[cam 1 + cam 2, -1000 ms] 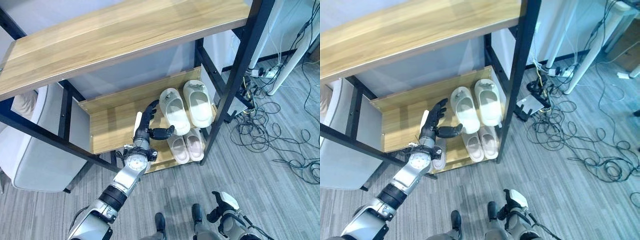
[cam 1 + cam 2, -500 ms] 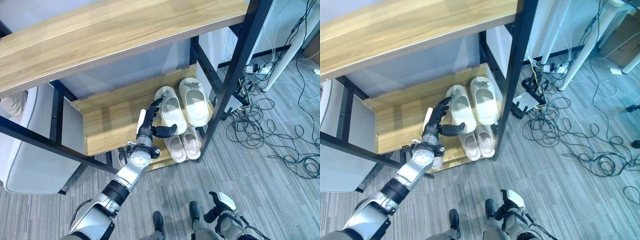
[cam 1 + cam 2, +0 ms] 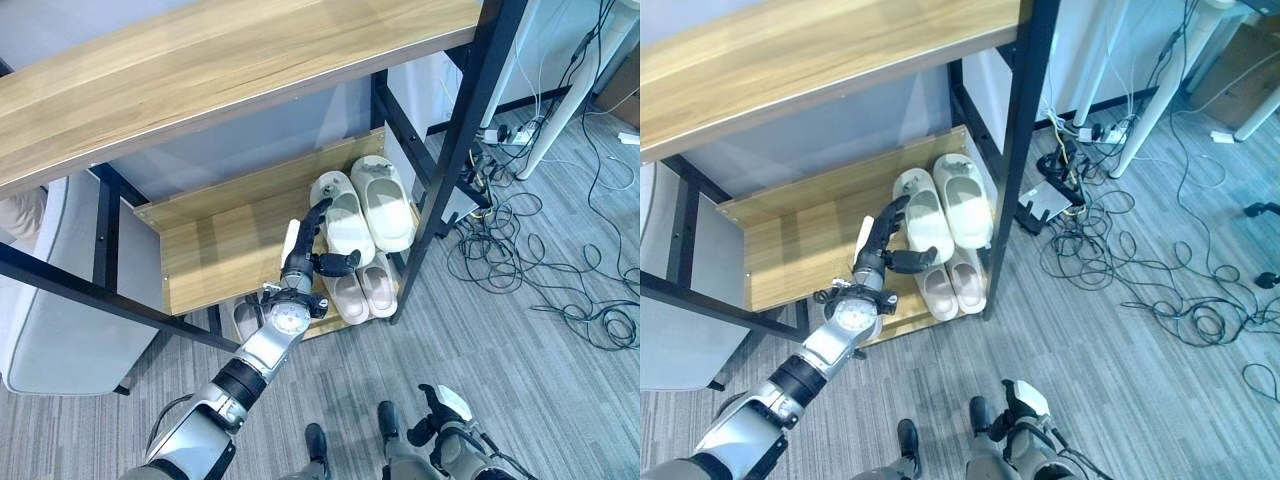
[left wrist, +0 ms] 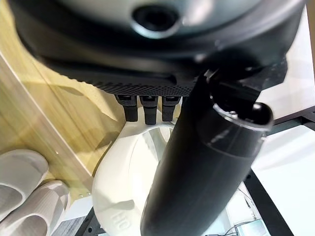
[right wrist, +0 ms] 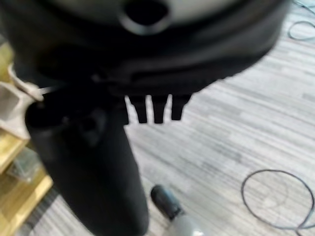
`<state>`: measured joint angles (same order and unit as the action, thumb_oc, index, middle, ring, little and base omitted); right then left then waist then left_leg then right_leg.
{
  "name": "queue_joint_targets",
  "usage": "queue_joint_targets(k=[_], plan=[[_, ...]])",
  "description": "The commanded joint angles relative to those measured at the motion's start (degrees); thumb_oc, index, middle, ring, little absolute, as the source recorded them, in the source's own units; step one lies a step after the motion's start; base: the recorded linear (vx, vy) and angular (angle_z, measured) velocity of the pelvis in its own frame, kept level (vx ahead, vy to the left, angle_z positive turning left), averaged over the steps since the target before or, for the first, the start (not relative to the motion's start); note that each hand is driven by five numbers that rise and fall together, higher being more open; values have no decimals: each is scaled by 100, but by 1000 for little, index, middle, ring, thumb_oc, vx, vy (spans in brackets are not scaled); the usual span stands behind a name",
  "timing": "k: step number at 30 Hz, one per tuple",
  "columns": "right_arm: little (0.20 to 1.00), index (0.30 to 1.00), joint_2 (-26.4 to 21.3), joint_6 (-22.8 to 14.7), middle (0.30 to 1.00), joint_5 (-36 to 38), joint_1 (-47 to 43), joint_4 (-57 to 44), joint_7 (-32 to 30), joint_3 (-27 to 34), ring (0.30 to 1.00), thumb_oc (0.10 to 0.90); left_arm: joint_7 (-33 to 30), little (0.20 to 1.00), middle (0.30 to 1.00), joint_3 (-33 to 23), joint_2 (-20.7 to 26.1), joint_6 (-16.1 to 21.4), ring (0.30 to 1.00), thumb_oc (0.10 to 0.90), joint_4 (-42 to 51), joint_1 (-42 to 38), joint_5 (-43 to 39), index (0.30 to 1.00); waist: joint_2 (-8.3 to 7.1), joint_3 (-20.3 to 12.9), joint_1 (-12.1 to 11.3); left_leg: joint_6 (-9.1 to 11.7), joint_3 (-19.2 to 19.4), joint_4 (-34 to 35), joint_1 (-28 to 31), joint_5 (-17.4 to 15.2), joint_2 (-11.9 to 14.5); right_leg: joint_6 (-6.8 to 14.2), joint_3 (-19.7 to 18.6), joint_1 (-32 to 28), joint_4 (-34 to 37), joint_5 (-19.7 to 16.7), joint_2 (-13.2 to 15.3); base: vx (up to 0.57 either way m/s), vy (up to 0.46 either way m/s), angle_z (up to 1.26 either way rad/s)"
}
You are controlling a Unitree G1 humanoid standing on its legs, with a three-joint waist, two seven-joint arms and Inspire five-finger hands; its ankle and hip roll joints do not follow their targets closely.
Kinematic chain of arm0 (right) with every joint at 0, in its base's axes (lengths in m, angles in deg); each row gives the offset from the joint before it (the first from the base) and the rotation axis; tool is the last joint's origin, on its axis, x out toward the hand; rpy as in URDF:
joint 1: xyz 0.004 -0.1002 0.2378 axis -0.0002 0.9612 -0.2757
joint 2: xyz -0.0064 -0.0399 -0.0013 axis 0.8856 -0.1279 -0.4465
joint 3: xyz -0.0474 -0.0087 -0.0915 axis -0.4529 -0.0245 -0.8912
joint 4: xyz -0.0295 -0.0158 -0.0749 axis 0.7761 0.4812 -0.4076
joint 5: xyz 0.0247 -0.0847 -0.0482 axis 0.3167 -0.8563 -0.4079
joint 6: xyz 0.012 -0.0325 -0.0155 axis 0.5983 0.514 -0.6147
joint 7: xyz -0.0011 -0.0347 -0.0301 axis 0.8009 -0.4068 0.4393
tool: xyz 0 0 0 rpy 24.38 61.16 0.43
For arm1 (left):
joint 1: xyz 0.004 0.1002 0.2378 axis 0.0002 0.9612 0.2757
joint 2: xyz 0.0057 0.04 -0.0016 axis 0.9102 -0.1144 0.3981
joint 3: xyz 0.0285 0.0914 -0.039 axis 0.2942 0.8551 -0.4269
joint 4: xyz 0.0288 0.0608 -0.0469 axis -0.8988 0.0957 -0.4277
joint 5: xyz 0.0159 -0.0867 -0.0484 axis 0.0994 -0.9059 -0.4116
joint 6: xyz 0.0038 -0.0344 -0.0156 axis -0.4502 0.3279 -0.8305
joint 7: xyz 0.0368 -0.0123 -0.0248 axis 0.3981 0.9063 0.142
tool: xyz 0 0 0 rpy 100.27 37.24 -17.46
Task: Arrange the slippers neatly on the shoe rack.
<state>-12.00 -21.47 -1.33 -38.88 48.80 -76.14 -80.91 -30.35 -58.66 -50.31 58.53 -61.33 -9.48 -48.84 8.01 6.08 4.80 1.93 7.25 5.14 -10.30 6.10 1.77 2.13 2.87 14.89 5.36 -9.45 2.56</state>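
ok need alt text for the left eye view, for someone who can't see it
The left robot hand reaches with straight fingers to a large white slipper on the wooden shoe rack shelf, beside its pair. Two smaller slippers sit on the lower shelf below.

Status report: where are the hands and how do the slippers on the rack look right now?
Left hand open, fingers straight by the left white slipper on the shelf. Right hand low, idle. Smaller pair sits below. Nothing blocking.
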Motion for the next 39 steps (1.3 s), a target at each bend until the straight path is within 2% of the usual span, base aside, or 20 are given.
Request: queue_joint_targets(k=[1,10,22,33,37,39], plan=[[900,900,-109,-115,900,82,-192,236,-163,-130,900,800,41,900,900,75,-369,433,900,800,-329,-1253,241,900,-9,-152,41,178,-252,-14,58,-486,-7,421,221,-117,-36,754,303,0,0,0],[900,900,-109,-103,900,96,-195,322,-159,-128,900,800,52,900,900,77,-296,418,900,800,-320,-1357,363,900,46,-168,35,188,-249,-14,140,-490,10,405,239,-205,-36,779,291,0,0,0],[900,900,10,-102,900,153,-235,359,-63,-63,900,800,253,900,900,-96,215,497,900,800,224,-909,304,900,-55,-262,-139,222,-392,-14,253,-465,19,394,453,-444,-36,842,287,-4,-8,2],[900,900,147,-79,900,116,-237,426,60,53,900,800,557,900,900,-429,579,706,900,800,1240,14,54,900,-243,-344,-427,247,-605,-14,298,-421,2,398,758,-653,-36,829,337,-39,-8,14],[900,900,201,-72,900,104,-228,454,103,116,900,800,773,900,900,-521,697,773,900,800,1682,541,-72,900,-308,-383,-528,248,-677,-14,352,-412,-4,397,864,-758,-36,829,348,-29,0,12],[900,900,232,-78,900,62,-185,478,166,189,900,800,1086,900,900,-644,907,834,900,800,2104,1282,-190,900,-379,-439,-676,259,-774,-14,395,-405,-21,391,1033,-891,-36,838,373,-31,-11,15]])
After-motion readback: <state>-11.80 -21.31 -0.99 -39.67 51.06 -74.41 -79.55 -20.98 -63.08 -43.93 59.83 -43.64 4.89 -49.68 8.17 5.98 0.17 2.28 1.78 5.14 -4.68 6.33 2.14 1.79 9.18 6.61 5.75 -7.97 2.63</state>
